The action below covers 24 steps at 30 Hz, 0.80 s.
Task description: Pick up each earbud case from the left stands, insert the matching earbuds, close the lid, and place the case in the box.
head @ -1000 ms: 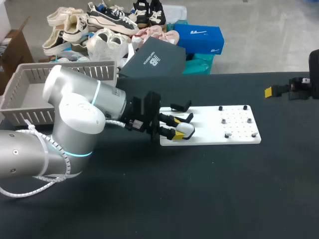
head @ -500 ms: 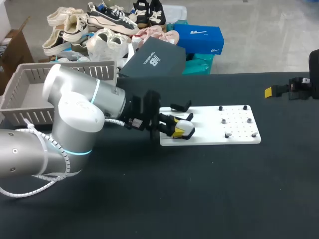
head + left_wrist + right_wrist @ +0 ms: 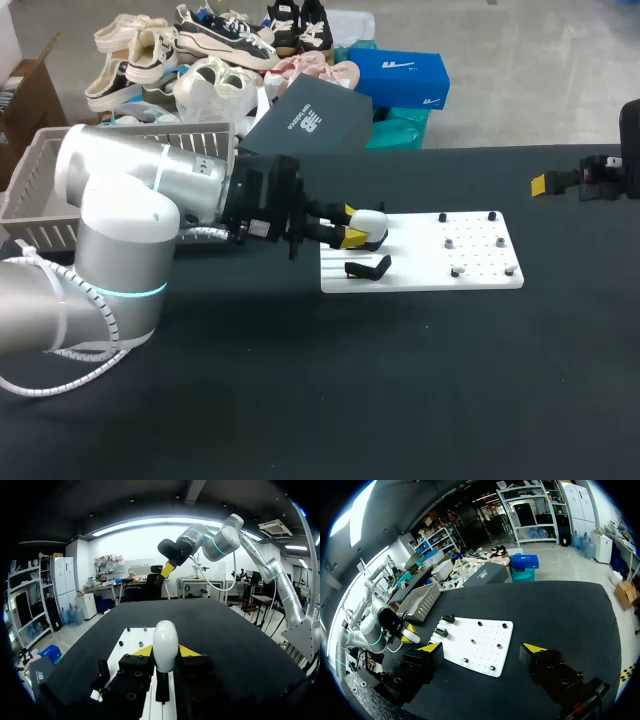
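My left gripper (image 3: 352, 226) is shut on a white earbud case (image 3: 369, 222), held just above the white board (image 3: 420, 275). In the left wrist view the case (image 3: 165, 639) stands upright between the two yellow tips of the left gripper (image 3: 165, 653). An empty black stand (image 3: 367, 268) sits on the board just in front of the case. My right gripper (image 3: 483, 652) is open with nothing in it, far off at the table's right edge (image 3: 548, 183). From the right wrist view I see the board (image 3: 477, 642), two black stands (image 3: 440, 631) and the held case (image 3: 412, 632).
A grey slatted basket (image 3: 30, 190) stands at the table's back left, behind my left arm. Several small dark pegs (image 3: 458, 270) stick up from the board's right half. A dark shoe box (image 3: 305, 120) lies beyond the table's far edge.
The left gripper closed on the white case, then lifted it off the lower stand, almost straight up. The stand is now bare. The right arm stayed still.
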Each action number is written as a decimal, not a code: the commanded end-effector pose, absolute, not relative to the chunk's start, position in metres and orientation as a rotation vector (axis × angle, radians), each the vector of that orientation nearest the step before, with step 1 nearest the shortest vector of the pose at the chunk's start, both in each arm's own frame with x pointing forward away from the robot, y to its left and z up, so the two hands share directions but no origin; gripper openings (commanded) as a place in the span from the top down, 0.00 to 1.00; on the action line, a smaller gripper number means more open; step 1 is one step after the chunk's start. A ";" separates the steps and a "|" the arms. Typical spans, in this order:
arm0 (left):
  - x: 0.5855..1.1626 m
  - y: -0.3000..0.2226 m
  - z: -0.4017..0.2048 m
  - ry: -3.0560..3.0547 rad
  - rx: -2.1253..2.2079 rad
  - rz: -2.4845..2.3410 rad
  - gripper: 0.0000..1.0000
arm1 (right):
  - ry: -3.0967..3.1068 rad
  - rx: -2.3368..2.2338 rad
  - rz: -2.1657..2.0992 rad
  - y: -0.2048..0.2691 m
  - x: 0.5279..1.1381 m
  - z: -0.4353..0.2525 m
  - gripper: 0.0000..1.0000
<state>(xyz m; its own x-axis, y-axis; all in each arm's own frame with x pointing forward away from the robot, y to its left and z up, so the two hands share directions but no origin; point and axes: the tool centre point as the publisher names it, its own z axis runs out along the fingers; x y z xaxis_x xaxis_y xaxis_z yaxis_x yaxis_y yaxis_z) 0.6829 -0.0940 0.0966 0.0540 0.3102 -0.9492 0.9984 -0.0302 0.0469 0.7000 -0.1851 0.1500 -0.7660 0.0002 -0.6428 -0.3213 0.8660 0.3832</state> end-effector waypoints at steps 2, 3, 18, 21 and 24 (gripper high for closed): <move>0.665 -0.094 0.111 1.362 1.424 -1.002 1.00 | 2.374 -0.231 0.636 -0.185 0.700 0.150 0.00; 0.664 -0.096 0.113 1.357 1.422 -1.007 1.00 | 2.374 -0.231 0.636 -0.185 0.700 0.150 0.00; 0.657 -0.106 0.142 1.295 1.402 -1.007 1.00 | 2.374 -0.231 0.636 -0.185 0.700 0.150 0.00; 0.657 -0.106 0.142 1.295 1.402 -1.007 1.00 | 2.374 -0.231 0.636 -0.185 0.700 0.150 0.00; 0.657 -0.106 0.142 1.295 1.402 -1.007 1.00 | 2.374 -0.231 0.636 -0.185 0.700 0.150 0.00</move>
